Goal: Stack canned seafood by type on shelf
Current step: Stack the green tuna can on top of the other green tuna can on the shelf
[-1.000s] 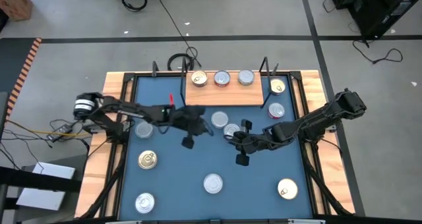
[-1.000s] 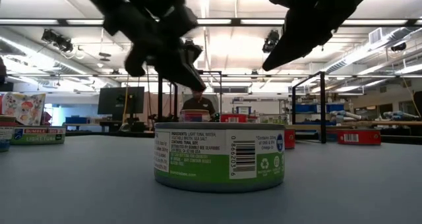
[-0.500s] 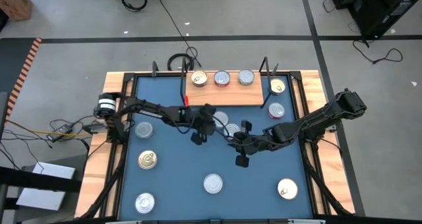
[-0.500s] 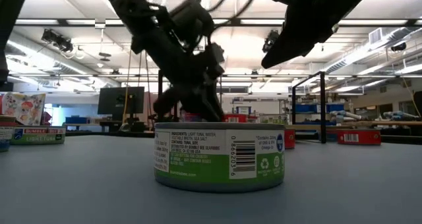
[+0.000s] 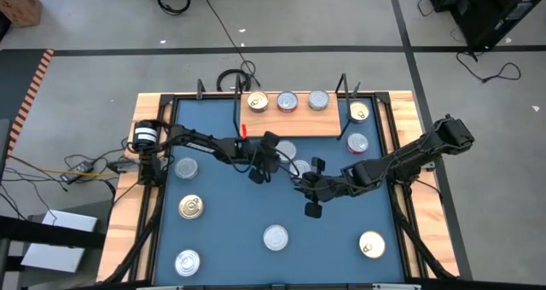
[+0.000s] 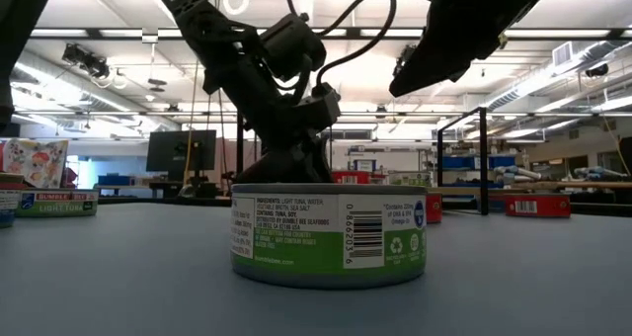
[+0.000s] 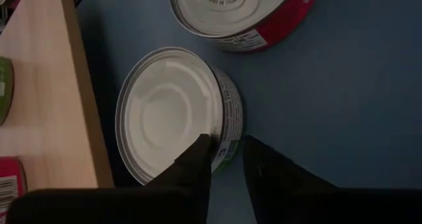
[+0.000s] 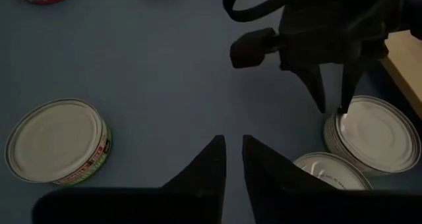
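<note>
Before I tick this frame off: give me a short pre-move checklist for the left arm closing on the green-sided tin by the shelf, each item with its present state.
1. Left gripper straddles the green-sided tin's rim, one finger over the lid, one outside the wall: ok.
2. Grip closed on the tin: not ok, a gap shows between the fingers and the wall.
3. Neighbouring red-sided tin clear of the fingers: ok, it lies apart.
4. Right gripper out of the way: ok, over bare blue table, holding nothing.
5. Room on the shelf: ok, three tins sit along the back, front edge bare.
6. Matching tin already on the shelf: cannot tell.
</note>
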